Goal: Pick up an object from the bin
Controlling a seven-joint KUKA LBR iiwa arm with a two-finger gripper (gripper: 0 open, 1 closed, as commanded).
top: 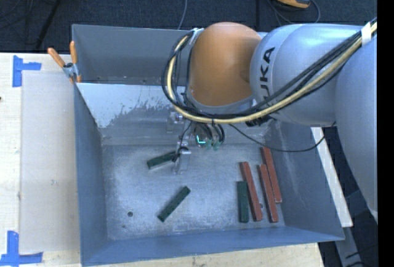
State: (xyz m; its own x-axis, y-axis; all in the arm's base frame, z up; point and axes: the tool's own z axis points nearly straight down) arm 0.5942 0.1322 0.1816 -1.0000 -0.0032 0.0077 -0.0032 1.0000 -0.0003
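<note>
Gripper (180,160) low in grey metal bin (92,167), at right end of dark green flat stiff bar (161,162). Cannot tell if gripper apart or together.
Bar likely light, rigid, smooth. Best pinched across narrow width, mid-length.
Also in bin: second dark green bar (173,203) just below gripper; reddish-brown bars (266,189) well right.

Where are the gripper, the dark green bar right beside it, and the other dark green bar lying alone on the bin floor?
gripper (180,159), camera view, at its lower tip.
dark green bar beside the gripper (161,162), camera view, the bar's middle.
lone dark green bar (173,203), camera view, the bar's middle.
</note>
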